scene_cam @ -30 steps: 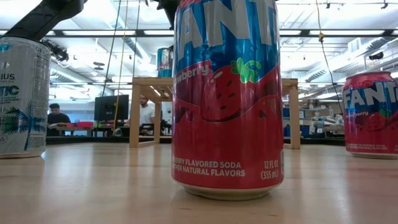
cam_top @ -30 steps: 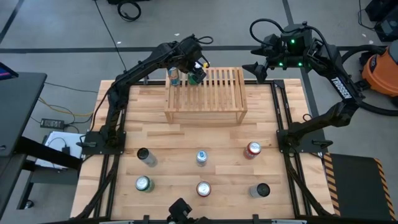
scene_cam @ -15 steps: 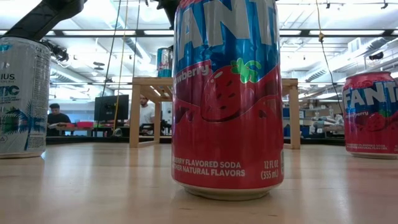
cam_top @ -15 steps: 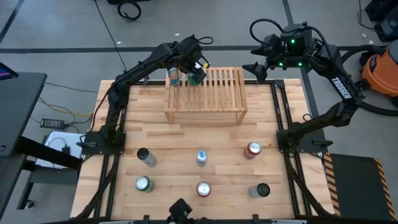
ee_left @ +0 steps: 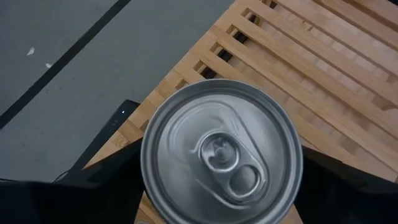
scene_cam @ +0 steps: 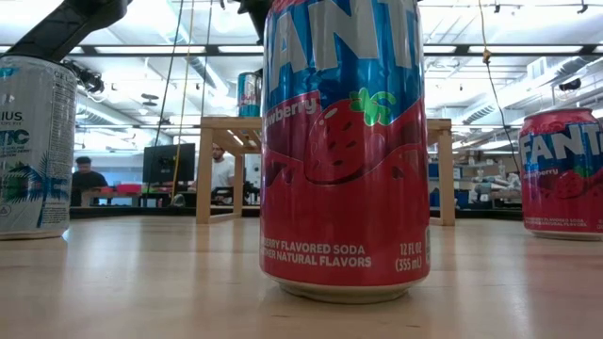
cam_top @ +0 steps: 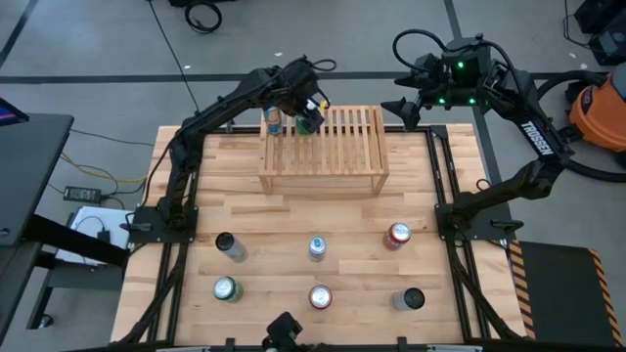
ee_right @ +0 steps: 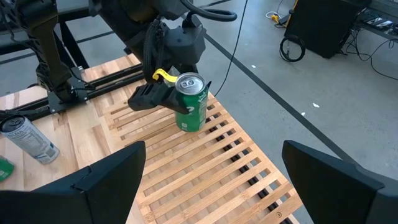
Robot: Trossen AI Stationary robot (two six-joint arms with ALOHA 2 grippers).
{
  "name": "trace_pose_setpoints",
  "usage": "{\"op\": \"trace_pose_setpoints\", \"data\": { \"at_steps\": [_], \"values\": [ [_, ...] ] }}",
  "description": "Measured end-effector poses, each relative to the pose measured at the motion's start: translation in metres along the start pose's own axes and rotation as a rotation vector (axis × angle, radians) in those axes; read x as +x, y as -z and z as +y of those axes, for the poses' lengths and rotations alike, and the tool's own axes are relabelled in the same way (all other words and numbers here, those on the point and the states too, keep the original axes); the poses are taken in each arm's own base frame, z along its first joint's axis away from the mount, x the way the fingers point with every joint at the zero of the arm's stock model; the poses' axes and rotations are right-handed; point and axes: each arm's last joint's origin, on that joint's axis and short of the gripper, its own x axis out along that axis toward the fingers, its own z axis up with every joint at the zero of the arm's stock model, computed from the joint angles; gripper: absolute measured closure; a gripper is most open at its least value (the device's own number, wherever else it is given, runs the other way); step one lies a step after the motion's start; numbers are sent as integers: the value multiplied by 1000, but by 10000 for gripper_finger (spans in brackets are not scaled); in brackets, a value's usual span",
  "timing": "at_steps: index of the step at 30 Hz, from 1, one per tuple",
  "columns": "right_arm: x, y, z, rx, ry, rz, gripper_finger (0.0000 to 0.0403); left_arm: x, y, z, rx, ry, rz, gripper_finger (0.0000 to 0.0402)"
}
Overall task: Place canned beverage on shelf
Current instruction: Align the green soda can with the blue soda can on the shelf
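Green can point(ee_right: 191, 102) upright on shelf point(ee_right: 205, 162) (slatted top)

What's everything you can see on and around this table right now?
shelf: one, light wood, far side of the table
green can: one, on the shelf's slats, at the left gripper
blue can: one, shelf's left end
loose cans: six, mixed colours, near half of the table
people: two, room behind
left gripper: dark, over the shelf
right gripper: dark, open, beyond the shelf's right end
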Motion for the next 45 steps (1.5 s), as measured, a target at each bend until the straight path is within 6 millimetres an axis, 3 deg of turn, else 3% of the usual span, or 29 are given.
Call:
{"op": "trace_pose_setpoints", "data": {
  "at_steps": [10,17,45],
  "values": [
    [0,0,0,0,0,0,15,1,0,-1,7,-8,0,52],
    [0,0,0,0,0,0,15,1,0,0,22,-39,0,6],
    [0,0,0,0,0,0,15,0,-10,-5,33,-33,-107,12]
  ]
}}
